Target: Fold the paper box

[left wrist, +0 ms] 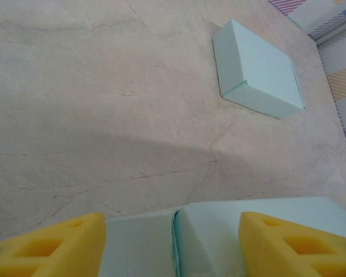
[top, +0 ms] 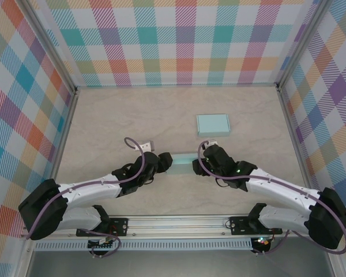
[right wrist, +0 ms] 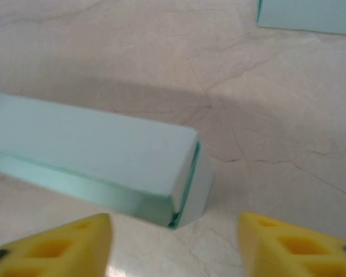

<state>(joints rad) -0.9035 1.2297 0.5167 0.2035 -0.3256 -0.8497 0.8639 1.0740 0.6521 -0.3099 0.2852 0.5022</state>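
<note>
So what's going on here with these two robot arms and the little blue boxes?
Two robot arms are working on a pale blue paper box that lies on the table between them and is meant to be folded up. The left hand has its fingers on either side of one end, but I can't tell if it is squeezing. The right hand is open, just short of the other end. A second box, already folded, sits farther back.

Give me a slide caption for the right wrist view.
Open right end effector facing one end of the pale blue paper box on the table.
</note>
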